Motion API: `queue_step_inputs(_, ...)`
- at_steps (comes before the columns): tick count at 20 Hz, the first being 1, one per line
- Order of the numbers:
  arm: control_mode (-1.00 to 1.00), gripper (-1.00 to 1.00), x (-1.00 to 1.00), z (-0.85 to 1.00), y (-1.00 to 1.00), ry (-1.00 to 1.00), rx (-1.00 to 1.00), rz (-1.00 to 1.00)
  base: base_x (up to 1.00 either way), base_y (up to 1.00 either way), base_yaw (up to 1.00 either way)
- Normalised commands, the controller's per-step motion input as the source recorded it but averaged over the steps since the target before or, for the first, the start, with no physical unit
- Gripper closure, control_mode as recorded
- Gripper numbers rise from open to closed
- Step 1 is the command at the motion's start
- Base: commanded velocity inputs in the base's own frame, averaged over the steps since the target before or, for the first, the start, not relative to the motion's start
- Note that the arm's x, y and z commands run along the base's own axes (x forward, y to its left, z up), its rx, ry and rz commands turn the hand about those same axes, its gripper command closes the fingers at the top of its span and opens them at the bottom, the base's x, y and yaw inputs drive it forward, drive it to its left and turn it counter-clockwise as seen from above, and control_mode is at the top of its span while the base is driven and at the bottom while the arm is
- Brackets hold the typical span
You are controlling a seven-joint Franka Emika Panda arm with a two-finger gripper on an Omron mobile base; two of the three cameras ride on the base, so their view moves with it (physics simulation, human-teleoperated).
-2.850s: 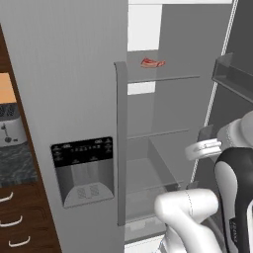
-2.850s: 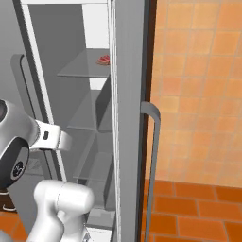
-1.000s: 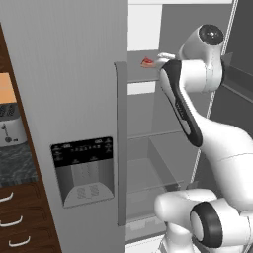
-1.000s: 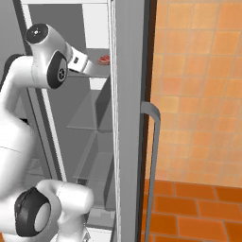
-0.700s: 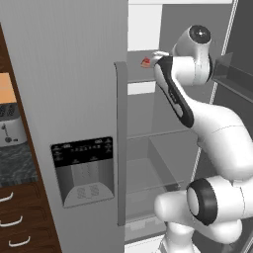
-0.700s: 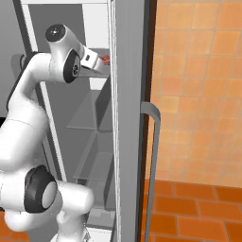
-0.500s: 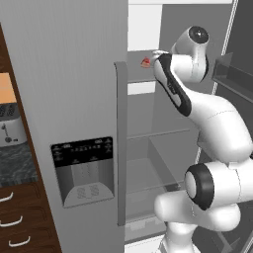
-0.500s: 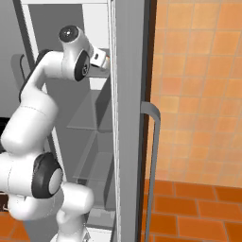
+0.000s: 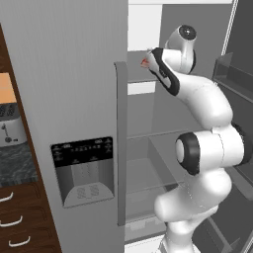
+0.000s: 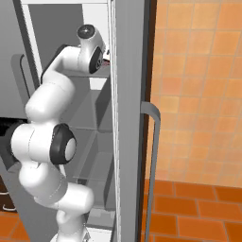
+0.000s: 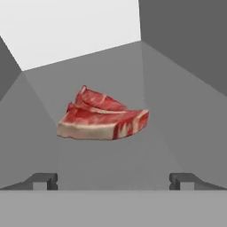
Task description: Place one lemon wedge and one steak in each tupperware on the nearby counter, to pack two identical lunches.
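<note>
No legible text, labels, brands, numbers or signs anywhere. The dispenser control panel (image 9: 84, 150) on the fridge door (image 9: 69, 74), at about 8 o'clock in the left base view, carries rows of small pale marks on black; they are too small and blurred to read. The toaster (image 9: 11, 129), at 9 o'clock at the frame edge, shows no readable marking.
</note>
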Motion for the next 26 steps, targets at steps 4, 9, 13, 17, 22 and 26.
queue_step_inputs(4,-1.0,-1.0,0.88,0.0,0.0,0.01,0.0,0.0,0.0,0.0,0.0)
queue_step_inputs(9,-1.0,-1.0,0.69,-0.41,-0.02,0.0,0.01,0.0,0.0,0.0,0.0)
queue_step_inputs(13,-1.0,-1.0,0.23,-0.48,-0.16,0.0,0.0,0.0,0.0,0.0,0.0)
queue_step_inputs(17,-1.0,-1.0,0.02,0.0,-0.05,0.0,0.0,0.0,0.0,0.0,0.0)
queue_step_inputs(22,-1.0,-1.0,0.35,0.0,0.0,-0.01,0.01,0.07,0.0,0.0,0.0)
queue_step_inputs(26,-1.0,-1.0,0.35,0.0,0.0,0.0,0.0,0.08,0.0,0.0,0.0)
